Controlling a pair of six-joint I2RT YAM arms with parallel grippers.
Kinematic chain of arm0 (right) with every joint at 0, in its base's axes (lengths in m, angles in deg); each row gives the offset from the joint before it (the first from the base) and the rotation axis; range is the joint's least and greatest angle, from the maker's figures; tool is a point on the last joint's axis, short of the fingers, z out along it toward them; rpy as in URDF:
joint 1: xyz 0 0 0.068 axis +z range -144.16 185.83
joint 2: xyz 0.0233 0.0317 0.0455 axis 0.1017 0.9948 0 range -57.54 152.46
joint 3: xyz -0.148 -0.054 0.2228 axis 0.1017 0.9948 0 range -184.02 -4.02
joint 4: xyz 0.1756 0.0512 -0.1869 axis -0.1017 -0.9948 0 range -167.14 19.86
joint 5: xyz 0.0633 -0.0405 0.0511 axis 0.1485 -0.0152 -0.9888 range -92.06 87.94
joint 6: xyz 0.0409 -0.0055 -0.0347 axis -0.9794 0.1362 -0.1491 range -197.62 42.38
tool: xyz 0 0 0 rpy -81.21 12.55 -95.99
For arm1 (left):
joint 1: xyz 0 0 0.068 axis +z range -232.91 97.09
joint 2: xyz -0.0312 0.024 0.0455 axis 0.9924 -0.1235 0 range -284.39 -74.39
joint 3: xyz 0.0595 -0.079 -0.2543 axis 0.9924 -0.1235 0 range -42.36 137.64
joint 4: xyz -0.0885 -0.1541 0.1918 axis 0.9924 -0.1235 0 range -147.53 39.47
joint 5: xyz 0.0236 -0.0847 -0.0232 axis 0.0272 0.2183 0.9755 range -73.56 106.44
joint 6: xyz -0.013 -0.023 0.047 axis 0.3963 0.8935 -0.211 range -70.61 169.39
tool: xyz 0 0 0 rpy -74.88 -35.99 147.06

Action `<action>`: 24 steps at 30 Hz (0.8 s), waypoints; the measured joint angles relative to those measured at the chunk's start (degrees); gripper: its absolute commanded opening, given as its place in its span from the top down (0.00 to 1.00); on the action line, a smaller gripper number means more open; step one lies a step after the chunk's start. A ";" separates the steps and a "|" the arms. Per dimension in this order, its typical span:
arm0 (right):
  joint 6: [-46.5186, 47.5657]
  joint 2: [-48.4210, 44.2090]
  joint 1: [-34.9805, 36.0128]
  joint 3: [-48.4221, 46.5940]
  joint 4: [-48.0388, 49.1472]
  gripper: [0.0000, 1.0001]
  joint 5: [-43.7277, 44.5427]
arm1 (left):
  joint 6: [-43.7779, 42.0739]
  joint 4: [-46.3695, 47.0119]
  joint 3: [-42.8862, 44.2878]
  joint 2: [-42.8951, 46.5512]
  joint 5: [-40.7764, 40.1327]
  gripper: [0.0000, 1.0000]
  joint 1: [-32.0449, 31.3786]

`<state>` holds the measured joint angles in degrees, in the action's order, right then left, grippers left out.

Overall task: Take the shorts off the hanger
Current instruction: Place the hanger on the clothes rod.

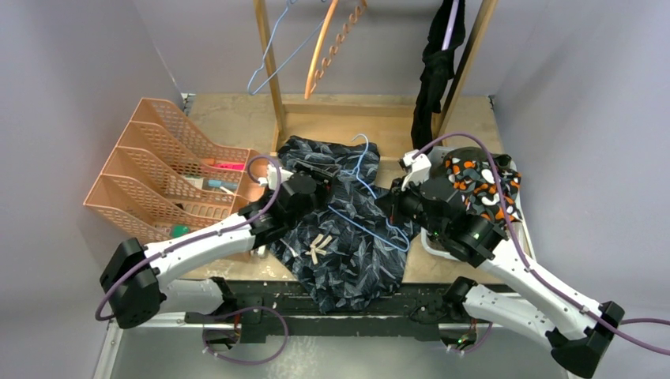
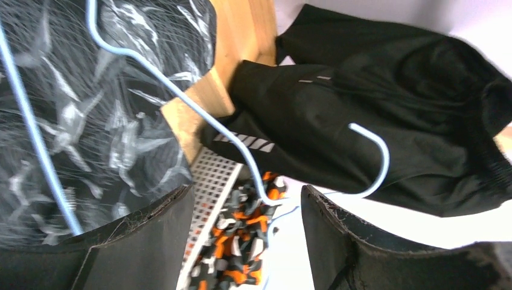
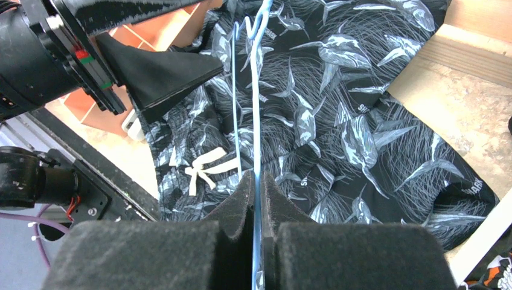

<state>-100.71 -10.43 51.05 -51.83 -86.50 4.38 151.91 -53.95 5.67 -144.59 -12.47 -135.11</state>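
Broadly, the counter carries a wooden rack at its far side and a peach mesh file tray on my left. Spread flat across the middle, and spilling over the near edge between my two arms, lie the dark grey-blue camouflage shorts. The black shorts hang from the rack's right end on their own hanger. The orange-black-white camouflage shorts sit heaped in a light grey basket at the right, just past my right wrist.

A blue wire hanger lies over the dark grey-blue pair, its hook toward the rack; I cannot tell whether it is threaded through the fabric or only resting on top.

My right claw is pressed closed, its foam pads pinching that hanger's wire. My left claw gapes wide over the far end of the dark pair, gripping nothing, with the hanger's hook showing beyond the gap.
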 measured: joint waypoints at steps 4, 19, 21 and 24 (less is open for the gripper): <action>-0.07 0.02 0.00 0.92 0.24 1.00 -0.15 | 5.92 5.51 -0.85 -2.51 -0.17 0.38 0.02; 0.00 -0.02 0.00 2.69 0.83 1.00 -1.68 | 16.85 21.20 -4.57 -15.56 7.54 0.97 1.68; 0.02 0.00 0.00 3.15 0.59 1.00 -2.12 | 17.53 22.10 -4.55 -15.56 7.56 1.00 1.75; 0.04 0.55 0.04 3.91 0.37 1.00 -3.19 | 17.97 23.63 -4.46 -15.56 7.96 1.00 1.95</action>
<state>-100.66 -9.88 51.09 -47.92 -86.13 1.19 169.88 -30.33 1.21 -160.15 -4.51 -133.17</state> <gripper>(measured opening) 0.011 0.027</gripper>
